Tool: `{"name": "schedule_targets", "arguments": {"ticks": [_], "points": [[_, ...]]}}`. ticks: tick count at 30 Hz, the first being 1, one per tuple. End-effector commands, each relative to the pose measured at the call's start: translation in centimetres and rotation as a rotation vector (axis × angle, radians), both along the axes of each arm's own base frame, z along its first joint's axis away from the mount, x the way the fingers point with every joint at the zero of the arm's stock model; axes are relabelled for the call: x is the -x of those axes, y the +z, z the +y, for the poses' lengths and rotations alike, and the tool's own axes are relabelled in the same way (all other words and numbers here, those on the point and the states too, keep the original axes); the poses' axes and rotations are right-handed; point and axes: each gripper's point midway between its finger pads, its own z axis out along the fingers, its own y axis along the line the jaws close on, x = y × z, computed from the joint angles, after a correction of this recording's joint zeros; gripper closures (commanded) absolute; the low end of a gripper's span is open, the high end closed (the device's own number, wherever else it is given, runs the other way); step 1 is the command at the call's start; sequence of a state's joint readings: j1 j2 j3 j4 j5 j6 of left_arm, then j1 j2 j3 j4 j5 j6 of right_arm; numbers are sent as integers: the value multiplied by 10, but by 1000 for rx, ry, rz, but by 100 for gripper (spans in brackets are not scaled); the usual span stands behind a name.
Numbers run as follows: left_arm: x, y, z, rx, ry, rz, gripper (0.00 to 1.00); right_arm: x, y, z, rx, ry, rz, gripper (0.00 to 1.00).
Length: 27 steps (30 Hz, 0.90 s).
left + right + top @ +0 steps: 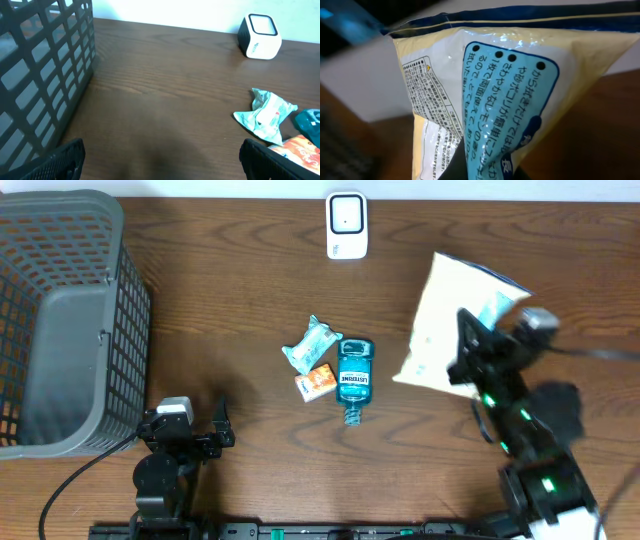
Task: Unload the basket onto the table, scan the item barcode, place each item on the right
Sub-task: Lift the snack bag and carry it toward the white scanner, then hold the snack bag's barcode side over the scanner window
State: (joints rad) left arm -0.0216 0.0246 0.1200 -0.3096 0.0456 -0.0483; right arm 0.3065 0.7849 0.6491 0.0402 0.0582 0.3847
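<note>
My right gripper is shut on the lower edge of a pale yellow bag with a light blue printed label, holding it up at the table's right side. The bag fills the right wrist view, and a dark finger presses on its bottom fold. I see small print on it but no barcode. The white scanner stands at the back centre, well left of the bag, and also shows as the scanner in the left wrist view. My left gripper rests open at the front left, nothing between its fingers.
A grey mesh basket fills the far left, its wall close to my left gripper. In the middle lie a teal packet, an orange packet and a blue mouthwash bottle.
</note>
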Motion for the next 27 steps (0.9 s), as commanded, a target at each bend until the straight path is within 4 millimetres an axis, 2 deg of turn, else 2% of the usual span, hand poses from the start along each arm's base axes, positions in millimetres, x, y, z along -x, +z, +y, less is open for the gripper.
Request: {"name": "schedule_targets", "arguments": {"ticks": [1,6,10,14,18,22,27], "points": [[0,-12,1,-12,4,26,2,-29,17,-3,222,-141,-51,99],[0,-12,1,-12,4,26,2,-77,36,29,523,-274,-75,99],[0,-12,1,-12,4,26,2,-115,43,63,768,-347,-85,99],[0,-12,1,-12,4,26,2,-160,35,93,977,-371,-95,99],[0,-12,1,-12,4,26,2,-201,30,112,1120,-466,-131,99],[0,-12,1,-12,4,26,2,-228,21,130,1273,-504,-173,99],[0,-12,1,-12,4,26,2,-256,-9,153,1437,-498,-186,99]]}}
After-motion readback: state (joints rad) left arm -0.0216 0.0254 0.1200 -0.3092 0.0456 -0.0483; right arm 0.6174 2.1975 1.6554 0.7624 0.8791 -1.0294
